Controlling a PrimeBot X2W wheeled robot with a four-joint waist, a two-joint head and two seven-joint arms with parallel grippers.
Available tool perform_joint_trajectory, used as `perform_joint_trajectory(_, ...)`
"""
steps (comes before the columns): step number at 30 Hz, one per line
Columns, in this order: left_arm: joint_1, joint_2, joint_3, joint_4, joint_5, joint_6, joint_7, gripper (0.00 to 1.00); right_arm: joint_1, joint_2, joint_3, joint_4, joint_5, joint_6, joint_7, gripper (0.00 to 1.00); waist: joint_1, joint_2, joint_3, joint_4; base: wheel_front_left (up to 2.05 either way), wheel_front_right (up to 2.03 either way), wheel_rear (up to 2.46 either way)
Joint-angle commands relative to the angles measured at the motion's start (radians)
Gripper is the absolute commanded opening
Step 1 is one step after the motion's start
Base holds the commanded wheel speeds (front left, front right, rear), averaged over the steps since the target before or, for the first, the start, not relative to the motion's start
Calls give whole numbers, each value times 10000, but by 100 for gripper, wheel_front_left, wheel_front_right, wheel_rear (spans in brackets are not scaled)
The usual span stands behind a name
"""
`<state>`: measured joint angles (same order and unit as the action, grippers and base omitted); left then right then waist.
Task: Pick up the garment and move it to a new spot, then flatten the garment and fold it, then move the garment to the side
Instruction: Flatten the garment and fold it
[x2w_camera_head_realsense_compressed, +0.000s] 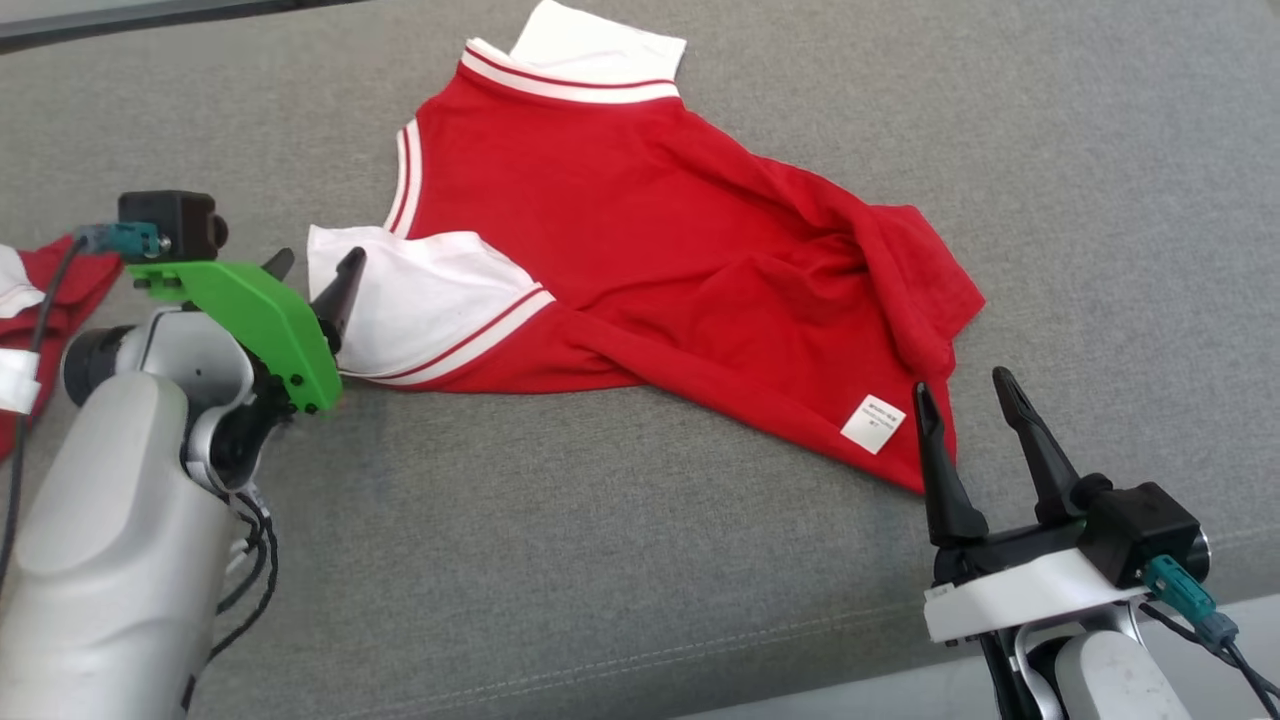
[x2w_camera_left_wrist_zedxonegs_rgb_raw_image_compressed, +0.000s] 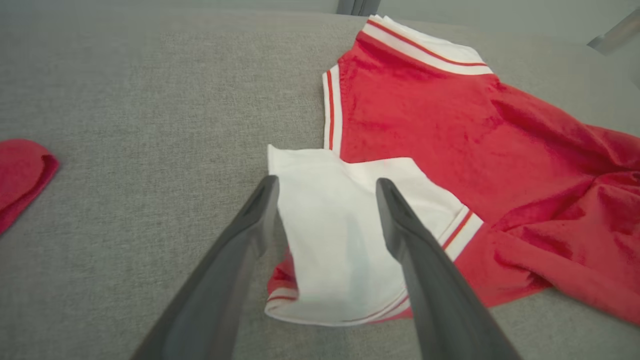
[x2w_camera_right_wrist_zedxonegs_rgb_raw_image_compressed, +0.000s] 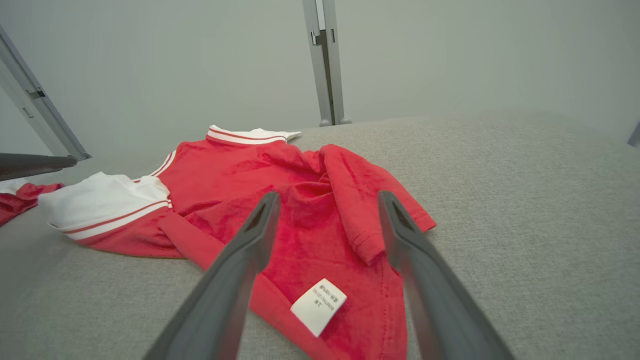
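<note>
Left gripper (x2w_camera_head_realsense_compressed: 318, 260) splayed at sleeve (x2w_camera_head_realsense_compressed: 420, 290) — right gripper (x2w_camera_head_realsense_compressed: 962, 383) likewise, garment (x2w_camera_head_realsense_compressed: 620, 210) label (x2w_camera_head_realsense_compressed: 872, 423).

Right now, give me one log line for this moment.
shirt: rumpled, unfolded, on grey surface | left gripper: open, at white sleeve | right gripper: open, at hem near label

I log one item bearing print: a small white tag (x2w_camera_right_wrist_zedxonegs_rgb_raw_image_compressed: 318, 306) sewn on the red shirt (x2w_camera_right_wrist_zedxonegs_rgb_raw_image_compressed: 320, 235), close to its edge. In the right wrist view the tag carries three short lines of dark characters, set at a slant. They are too small and blurred for me to read; the head view resolves them no better.
</note>
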<state>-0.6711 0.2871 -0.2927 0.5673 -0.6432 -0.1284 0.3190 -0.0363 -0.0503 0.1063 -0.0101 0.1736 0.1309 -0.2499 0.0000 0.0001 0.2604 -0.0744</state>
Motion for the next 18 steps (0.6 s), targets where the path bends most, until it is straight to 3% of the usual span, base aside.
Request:
perform_joint_trajectory(1, -422, 230, -122, 364, -265, -27, 139, 100, -224, -14, 41, 63, 66, -3, -92, 100, 0, -1, 607, -574, 0, 0, 0)
perform_joint_trajectory(18, -1896, 889, -1067, 2872, -1628, -31, -63, 100, -632, -12, 158, 251, 234, -3, -161, 100, 0, -1, 975, -870, 0, 0, 0)
